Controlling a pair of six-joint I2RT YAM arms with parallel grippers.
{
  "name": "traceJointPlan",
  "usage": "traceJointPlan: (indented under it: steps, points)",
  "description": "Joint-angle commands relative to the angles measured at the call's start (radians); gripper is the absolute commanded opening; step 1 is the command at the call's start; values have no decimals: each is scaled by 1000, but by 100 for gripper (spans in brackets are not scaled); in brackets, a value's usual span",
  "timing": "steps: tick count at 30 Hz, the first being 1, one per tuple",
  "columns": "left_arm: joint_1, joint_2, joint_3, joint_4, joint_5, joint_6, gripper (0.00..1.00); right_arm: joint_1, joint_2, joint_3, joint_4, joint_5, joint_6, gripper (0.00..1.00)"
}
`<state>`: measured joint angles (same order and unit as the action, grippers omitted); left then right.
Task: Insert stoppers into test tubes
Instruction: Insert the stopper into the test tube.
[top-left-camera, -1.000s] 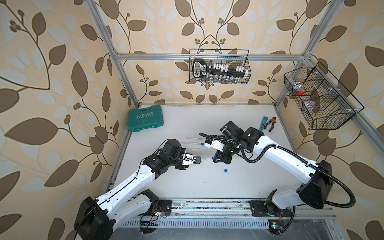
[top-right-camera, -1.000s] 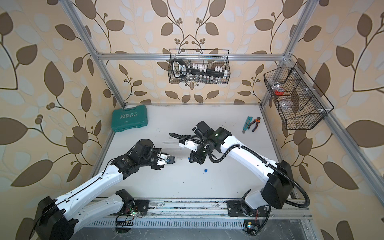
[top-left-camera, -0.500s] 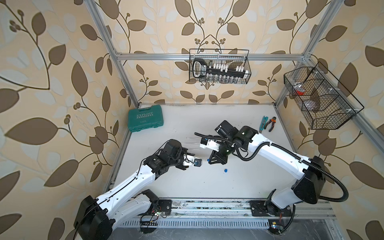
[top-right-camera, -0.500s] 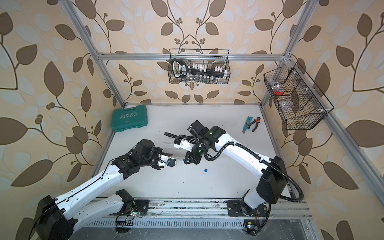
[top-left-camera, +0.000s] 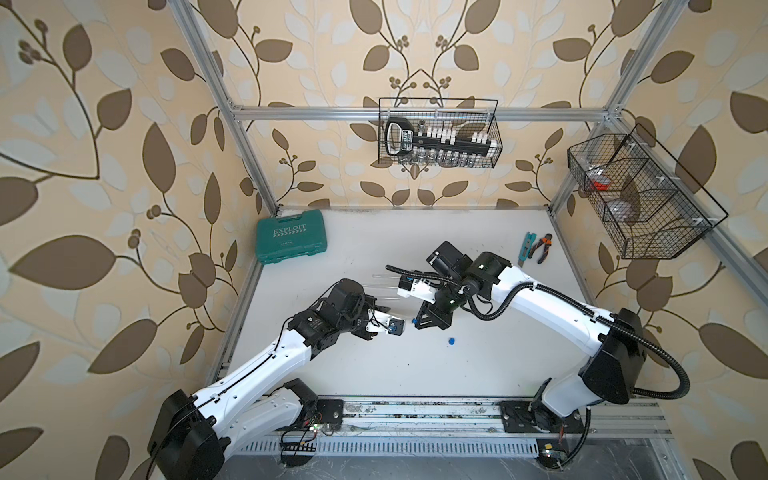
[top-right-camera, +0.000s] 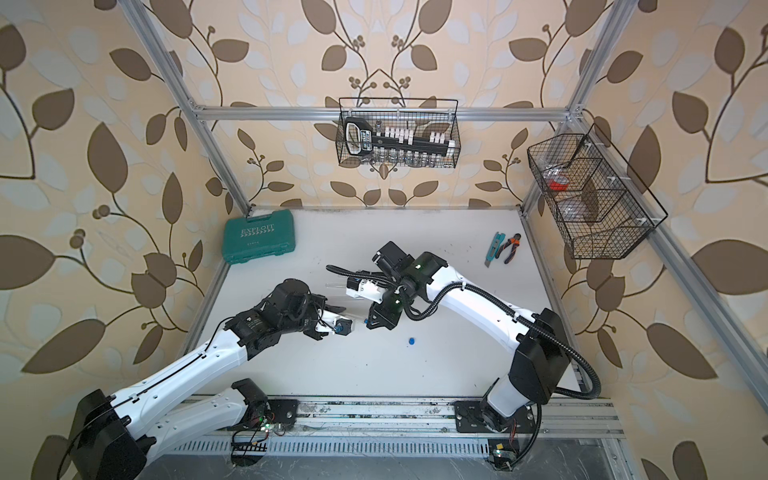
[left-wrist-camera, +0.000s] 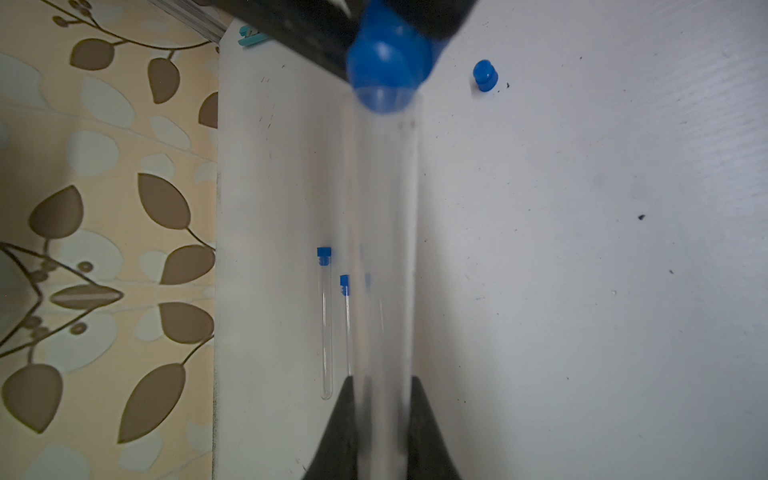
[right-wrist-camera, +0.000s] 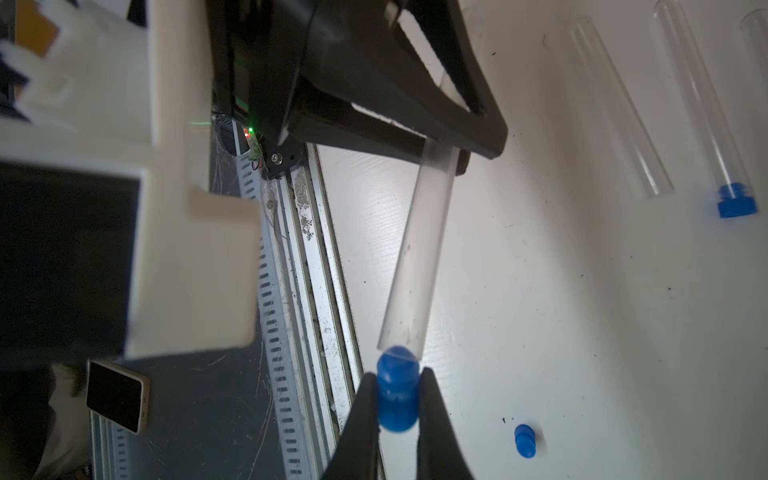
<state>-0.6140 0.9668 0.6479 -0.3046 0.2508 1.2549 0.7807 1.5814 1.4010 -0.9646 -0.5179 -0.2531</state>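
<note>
- Pinching the test tube away from its mouth, the left gripper leaves the opening free, above the table's middle.
- Squeezed on the head of a stopper, the right gripper sets the plug end at that mouth, seemingly to push it in.
- A spare stopper lies nearer the front edge; two stoppered tubes lie toward the back edge.

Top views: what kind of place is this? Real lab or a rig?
Probably a purpose-built robot test cell, not a real lab: an aluminium frame walled with leaf wallpaper, two arms mounted on a base rail, and wire baskets hung on the frame.
</note>
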Motion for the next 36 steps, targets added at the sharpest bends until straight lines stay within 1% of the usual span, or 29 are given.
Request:
traceJointPlan:
  steps: [1,5,8,12,17,21,26,29,32,36]
  points:
    - [-15,-4,6,24,17,16,0,10,28,37,-6,-17,-2,11]
    - [-34,-6,13,28,11,33,0,13,55,56,-31,-8,0,10]
    - [-61,-10,17,28,-19,73,0,13,85,89,-60,10,11,9]
    - [-97,-15,18,15,-68,151,0,14,140,170,-105,21,46,7]
    - [-121,-23,21,-9,-72,226,0,12,178,274,-91,4,105,3]
    - [-127,-34,21,-6,-16,222,0,10,183,308,10,-21,168,1]
    - [-138,-55,6,27,98,199,0,8,177,289,197,-59,251,2]
    - [-150,-54,7,20,135,195,0,7,180,286,254,-71,283,2]
    - [-155,-57,7,39,175,156,0,5,176,267,299,-71,310,1]
    - [-155,-57,12,86,241,60,0,3,153,211,390,-77,363,1]
